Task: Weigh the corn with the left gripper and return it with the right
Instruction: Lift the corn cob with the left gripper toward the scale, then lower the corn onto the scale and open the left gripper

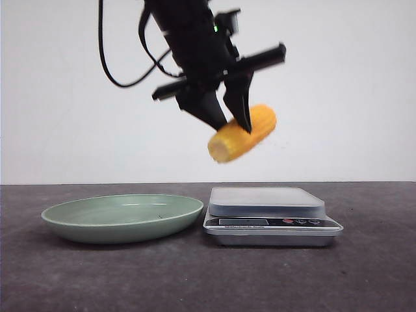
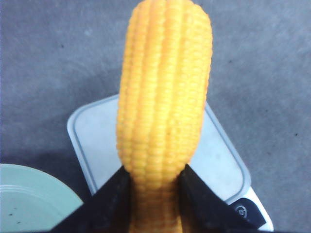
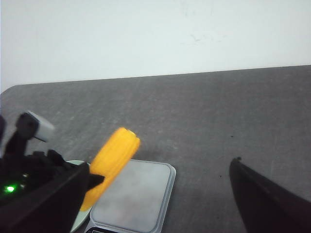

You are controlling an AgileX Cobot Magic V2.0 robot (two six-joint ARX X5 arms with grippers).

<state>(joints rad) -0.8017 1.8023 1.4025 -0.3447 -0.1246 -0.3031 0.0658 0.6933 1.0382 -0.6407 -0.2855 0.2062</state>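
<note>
The left hand (image 1: 227,120) has the corn (image 1: 243,133) clamped between its two dark fingers (image 2: 111,200), gripping around the middle, so the cob juts out on both sides of the fingertips. It hangs in the air, tilted, above the scale (image 1: 270,214), whose flat pan (image 2: 214,150) shows right behind the cob in the left wrist view. The green plate (image 1: 78,224) sits on the tabletop (image 1: 364,273) just beside the scale, with nothing on it.

The step in hand looks like setting the cob down to weigh it. To do that well, I'd bring it low and near level over the middle of the pan before letting go, because a ribbed, rounded cob dropped from a tilt will likely roll toward an edge or onto the display strip (image 1: 273,222). The fingers should open only once it rests, then lift straight clear so nothing presses on the pan.

Of the right hand (image 3: 265,199) only a dark finger shows at the frame's corner; the hand is open.
</note>
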